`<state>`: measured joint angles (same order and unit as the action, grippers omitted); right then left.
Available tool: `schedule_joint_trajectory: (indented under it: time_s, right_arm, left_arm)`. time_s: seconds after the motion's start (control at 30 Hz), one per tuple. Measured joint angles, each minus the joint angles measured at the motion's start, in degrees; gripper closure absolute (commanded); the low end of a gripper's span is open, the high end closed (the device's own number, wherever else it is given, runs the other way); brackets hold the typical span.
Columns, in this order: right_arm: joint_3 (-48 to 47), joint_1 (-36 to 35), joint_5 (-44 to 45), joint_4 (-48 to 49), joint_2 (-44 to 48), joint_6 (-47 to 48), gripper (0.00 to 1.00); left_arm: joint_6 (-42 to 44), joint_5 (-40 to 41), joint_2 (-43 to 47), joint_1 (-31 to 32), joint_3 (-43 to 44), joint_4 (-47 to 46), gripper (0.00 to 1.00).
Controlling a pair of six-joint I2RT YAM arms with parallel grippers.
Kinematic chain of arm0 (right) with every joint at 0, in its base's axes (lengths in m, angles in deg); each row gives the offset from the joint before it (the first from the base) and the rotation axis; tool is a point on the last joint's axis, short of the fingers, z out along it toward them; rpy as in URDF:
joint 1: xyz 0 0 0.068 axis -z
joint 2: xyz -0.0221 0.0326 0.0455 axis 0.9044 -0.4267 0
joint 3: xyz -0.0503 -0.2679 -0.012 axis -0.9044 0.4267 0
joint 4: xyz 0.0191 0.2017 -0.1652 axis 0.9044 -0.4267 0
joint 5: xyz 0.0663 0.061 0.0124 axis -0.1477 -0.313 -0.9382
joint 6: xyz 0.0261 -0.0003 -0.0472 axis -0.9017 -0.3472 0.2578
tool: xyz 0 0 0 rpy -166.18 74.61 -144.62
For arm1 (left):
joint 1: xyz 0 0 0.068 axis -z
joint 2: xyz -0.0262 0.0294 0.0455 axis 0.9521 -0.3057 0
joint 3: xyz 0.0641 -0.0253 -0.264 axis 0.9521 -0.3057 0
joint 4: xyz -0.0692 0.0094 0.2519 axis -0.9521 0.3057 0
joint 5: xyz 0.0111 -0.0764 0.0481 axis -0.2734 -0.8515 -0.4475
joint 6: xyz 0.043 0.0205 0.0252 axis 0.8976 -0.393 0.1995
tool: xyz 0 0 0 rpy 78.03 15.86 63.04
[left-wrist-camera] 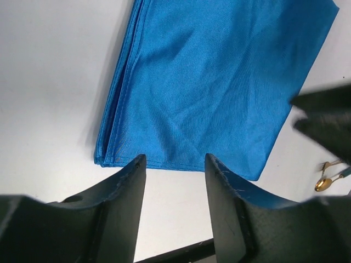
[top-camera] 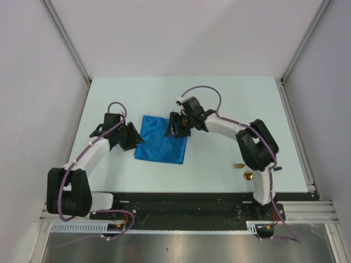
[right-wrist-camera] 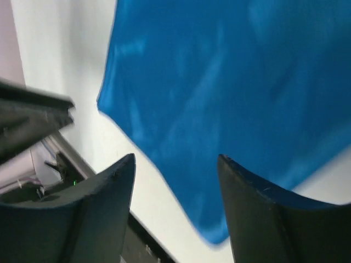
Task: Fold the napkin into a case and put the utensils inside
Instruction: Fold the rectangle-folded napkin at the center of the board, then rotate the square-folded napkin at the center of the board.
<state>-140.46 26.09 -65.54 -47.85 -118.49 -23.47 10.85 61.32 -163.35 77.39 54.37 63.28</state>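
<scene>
The blue napkin (top-camera: 159, 143) lies flat on the table, folded into a stacked oblong with its layered edges showing (left-wrist-camera: 219, 82). My left gripper (top-camera: 131, 137) sits at its left edge, open and empty (left-wrist-camera: 174, 161), fingertips just short of the cloth. My right gripper (top-camera: 176, 125) hovers over the napkin's far right corner, open with nothing between its fingers (right-wrist-camera: 175, 161); the napkin (right-wrist-camera: 230, 82) is blurred in that view. The utensils lie at the near right: a gold fork head (top-camera: 238, 165) and a gold spoon head (top-camera: 248, 175), handles partly hidden by my right arm, both small in the left wrist view (left-wrist-camera: 329, 178).
The pale table (top-camera: 219, 98) is bounded by grey walls and metal frame posts (top-camera: 68, 41). The black base rail (top-camera: 181, 205) runs along the near edge. My right arm's elbow (top-camera: 258, 145) stands over the utensils.
</scene>
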Motion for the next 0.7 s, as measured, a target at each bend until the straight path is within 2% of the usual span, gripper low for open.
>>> schedule_joint_trajectory:
  time_s: [0.17,0.23,0.4,0.47,0.6,0.7]
  right_arm:
    - [11.45,-0.66,4.13,-2.75,12.76,0.98,0.15]
    - [14.71,-1.14,5.25,-3.02,16.22,0.94,0.09]
    - [21.55,-1.97,6.34,-1.68,18.14,-0.07,0.08]
    - [23.04,-2.23,6.49,-1.49,17.51,-0.72,0.09]
    - [23.34,-3.15,6.80,-0.37,15.26,-1.55,0.24]
    - [23.67,-3.67,6.91,0.76,14.38,-2.03,0.30]
  left_arm:
    - [0.42,0.31,-1.46,-0.02,1.03,0.66,0.30]
    - [0.98,0.90,-3.74,-0.04,2.91,1.99,0.29]
    - [3.10,2.60,-11.30,-0.22,9.42,5.27,0.31]
    - [3.76,4.09,-13.60,-0.37,11.15,6.03,0.31]
    - [4.37,6.29,-14.51,-0.85,11.58,7.45,0.31]
    - [4.37,6.71,-14.49,-0.98,11.58,7.67,0.32]
